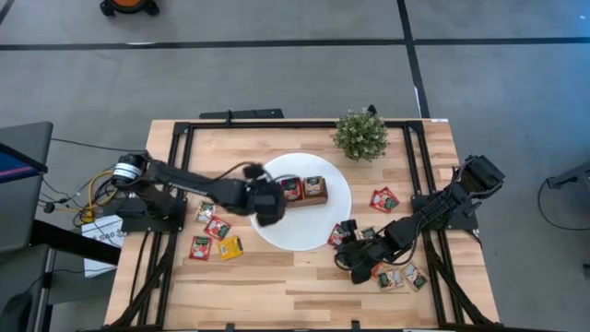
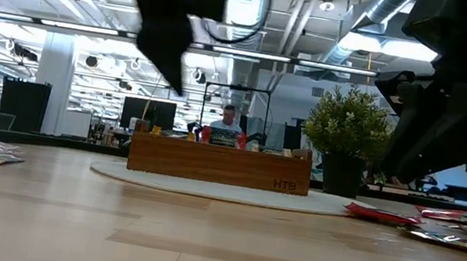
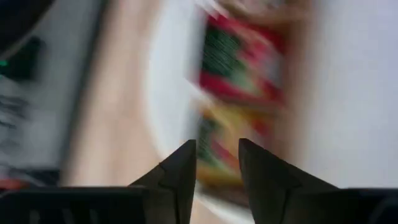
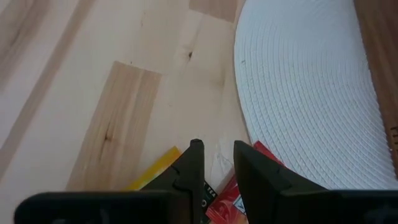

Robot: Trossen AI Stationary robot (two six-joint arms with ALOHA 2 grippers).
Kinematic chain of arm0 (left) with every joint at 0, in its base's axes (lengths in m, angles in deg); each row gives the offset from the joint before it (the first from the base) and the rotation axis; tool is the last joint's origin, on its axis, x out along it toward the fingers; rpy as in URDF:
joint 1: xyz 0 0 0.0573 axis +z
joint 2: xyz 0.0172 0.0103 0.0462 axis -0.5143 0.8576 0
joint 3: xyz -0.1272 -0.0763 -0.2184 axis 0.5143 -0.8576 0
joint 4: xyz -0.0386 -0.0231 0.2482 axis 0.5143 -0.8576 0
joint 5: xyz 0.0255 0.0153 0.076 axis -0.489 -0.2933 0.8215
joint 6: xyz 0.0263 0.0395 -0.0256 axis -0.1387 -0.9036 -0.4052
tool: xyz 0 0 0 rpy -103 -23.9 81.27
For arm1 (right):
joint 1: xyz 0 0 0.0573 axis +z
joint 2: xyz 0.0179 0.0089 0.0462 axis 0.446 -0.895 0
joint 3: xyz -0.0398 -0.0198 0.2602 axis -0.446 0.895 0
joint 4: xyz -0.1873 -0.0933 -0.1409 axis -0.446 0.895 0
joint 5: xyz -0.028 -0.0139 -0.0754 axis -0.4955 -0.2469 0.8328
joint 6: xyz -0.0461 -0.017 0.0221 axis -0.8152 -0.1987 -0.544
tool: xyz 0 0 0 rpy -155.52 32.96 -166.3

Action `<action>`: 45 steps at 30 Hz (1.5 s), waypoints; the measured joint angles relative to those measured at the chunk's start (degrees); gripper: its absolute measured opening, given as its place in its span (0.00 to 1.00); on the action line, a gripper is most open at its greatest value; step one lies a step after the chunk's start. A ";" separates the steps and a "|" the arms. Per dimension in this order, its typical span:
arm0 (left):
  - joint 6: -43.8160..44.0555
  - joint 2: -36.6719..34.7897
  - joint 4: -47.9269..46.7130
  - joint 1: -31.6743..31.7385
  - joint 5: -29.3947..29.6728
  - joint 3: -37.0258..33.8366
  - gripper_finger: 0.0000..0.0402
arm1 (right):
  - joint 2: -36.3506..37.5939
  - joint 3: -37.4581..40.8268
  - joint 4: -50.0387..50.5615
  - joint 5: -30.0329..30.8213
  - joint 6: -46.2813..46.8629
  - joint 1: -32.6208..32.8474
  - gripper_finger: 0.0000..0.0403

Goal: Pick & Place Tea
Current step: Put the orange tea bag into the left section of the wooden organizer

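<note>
Several tea sachets (image 1: 214,236) lay loose on the table's left side, just off the left rim of the white mat (image 1: 339,207), while another scatter of sachets (image 1: 398,275) lay near the front right and a red pair (image 1: 384,199) sat just right of the mat. On the mat stood the wooden box (image 1: 305,191), its long axis running left to right, with red sachets already showing in it. The left gripper (image 1: 269,205) hung over the box's left end, its fingers (image 3: 179,173) parted by a narrow gap with nothing visible between them, so a drop into that end looked to be already done. The right gripper (image 4: 214,163) sat low by the mat's front right edge, fingers narrowly apart, most likely gripping a red sachet (image 4: 233,198), with a yellow one (image 4: 154,171) off to the side. The right arm was therefore nearer the right-hand scatter, the left arm nearer the left.
</note>
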 joint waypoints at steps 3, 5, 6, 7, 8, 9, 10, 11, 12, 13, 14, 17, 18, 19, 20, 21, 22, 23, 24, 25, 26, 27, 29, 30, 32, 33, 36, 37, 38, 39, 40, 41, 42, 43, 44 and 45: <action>13.53 -0.96 -8.98 -4.71 -10.39 0.02 0.26 | 0.00 0.00 -0.52 -0.08 0.06 0.09 0.19; 20.95 -0.73 -13.40 -8.59 -15.97 -0.23 0.25 | 0.02 0.00 -0.64 -0.23 0.71 0.07 0.19; 23.99 -0.76 -14.40 -10.73 -17.16 -0.74 0.24 | 0.00 0.00 -0.67 -0.24 1.02 0.07 0.19; 26.32 -0.76 -14.35 -12.96 -17.93 -1.58 0.24 | 0.02 0.00 -0.79 -0.24 1.37 0.07 0.19; 28.39 -0.49 -14.25 -15.17 -18.58 -2.43 0.24 | 0.01 0.00 -0.87 -0.24 1.49 0.07 0.19; 30.47 -0.32 -14.21 -17.39 -18.91 -3.41 0.23 | 0.00 0.00 -1.09 -0.24 1.48 0.07 0.19; 32.41 -0.29 -14.21 -19.63 -19.01 -4.08 0.23 | 0.00 0.00 -1.41 -0.26 1.46 0.07 0.19; 34.52 -0.38 -14.04 -21.84 -18.60 -4.67 0.22 | 0.00 0.00 -1.72 -0.26 1.43 0.07 0.19; 36.62 -0.47 -13.52 -23.82 -17.50 -5.28 0.22 | 0.01 0.00 -2.02 -0.25 1.01 0.07 0.19; 38.79 -0.41 -13.03 -25.63 -16.10 -5.82 0.22 | 0.00 0.00 -2.42 -0.26 0.56 0.07 0.19; 41.21 -0.33 -12.63 -27.32 -14.17 -6.14 0.22 | 0.00 0.00 -3.02 -0.25 0.06 0.07 0.19; 45.31 -0.30 -9.31 -31.09 -9.83 -6.63 0.25 | 0.00 0.00 -4.31 -0.25 -1.42 -0.11 0.19; 44.98 -0.17 -7.46 -31.91 -9.31 -6.70 0.26 | 0.00 0.00 -4.70 -0.29 -1.55 -0.33 0.19; 43.72 -0.14 -5.67 -32.71 -8.78 -6.87 0.29 | 0.00 0.00 -5.13 -0.31 -1.57 -0.51 0.19; 42.17 -0.14 -3.87 -33.33 -8.21 -7.13 0.31 | 0.00 0.00 -5.37 -0.33 -1.57 -0.79 0.19; 40.41 0.04 -2.40 -33.84 -7.44 -7.53 0.34 | 0.00 0.00 -5.47 -0.37 -1.57 -1.02 0.19; 38.75 0.55 -1.55 -34.23 -6.73 -7.85 0.38 | 0.00 0.00 -5.53 -0.39 -1.57 -1.25 0.19; 37.58 0.98 -1.33 -34.59 -6.31 -8.31 0.41 | 0.00 0.00 -5.60 -0.37 -1.57 -1.47 0.19; 37.18 1.42 -1.62 -34.82 -6.05 -8.69 0.44 | 0.00 0.00 -5.63 -0.39 -1.57 -1.61 0.19; 37.23 1.96 -1.94 -34.82 -6.24 -8.95 0.47 | 0.00 0.00 -5.60 -0.41 -1.57 -1.75 0.19; 37.90 2.57 -1.94 -34.82 -6.86 -9.33 0.49 | 0.00 0.00 -5.57 -0.42 -1.57 -1.93 0.19; 39.16 3.29 -2.21 -34.82 -7.89 -9.68 0.51 | 0.00 0.00 -5.58 -0.42 -1.59 -1.95 0.19; 41.29 4.54 -3.78 -34.46 -9.95 -9.88 0.52 | 0.00 0.00 -5.58 -0.42 -1.62 -1.95 0.19; 42.10 5.15 -4.70 -34.28 -10.60 -9.89 0.52 | 0.00 0.00 -5.56 -0.44 -1.64 -1.95 0.19; 43.44 6.30 -6.36 -34.20 -10.79 -9.92 0.52 | 0.00 0.00 -5.60 -0.44 -1.70 -1.95 0.19; 43.87 6.79 -6.93 -34.11 -10.92 -9.92 0.52 | 0.00 0.00 -5.57 -0.44 -1.69 -1.95 0.19; 44.30 7.99 -7.89 -33.92 -11.44 -10.45 0.53 | 0.00 0.00 -5.58 -0.44 -1.68 -1.95 0.19; 44.32 8.24 -7.74 -33.59 -12.33 -10.75 0.53 | 0.00 0.00 -5.58 -0.44 -1.61 -1.91 0.19; 44.43 8.28 -7.23 -33.39 -13.12 -11.38 0.52 | 0.00 0.00 -5.57 -0.44 -1.58 -1.88 0.19; 44.51 8.11 -6.56 -33.14 -14.07 -11.97 0.52 | 0.00 0.00 -5.65 -0.44 -1.60 -1.84 0.19; 44.57 7.95 -5.57 -32.77 -15.03 -12.70 0.52 | 0.00 0.00 -5.81 -0.46 -1.60 -1.84 0.19; 44.60 7.75 -4.55 -32.45 -15.86 -13.34 0.51 | 0.00 0.00 -5.96 -0.46 -1.60 -1.84 0.19; 44.66 7.57 -3.57 -32.23 -16.44 -14.03 0.50 | 0.00 0.00 -5.98 -0.46 -1.60 -1.84 0.19; 44.64 7.45 -2.82 -32.02 -16.65 -14.33 0.48 | 0.00 0.00 -6.00 -0.46 -1.60 -1.84 0.19; 44.37 7.44 -2.14 -31.77 -16.84 -14.47 0.47 | 0.00 0.00 -6.00 -0.46 -1.60 -1.84 0.19; 43.56 7.42 -1.80 -31.56 -17.11 -14.53 0.44 | 0.00 0.00 -6.02 -0.46 -1.61 -1.84 0.19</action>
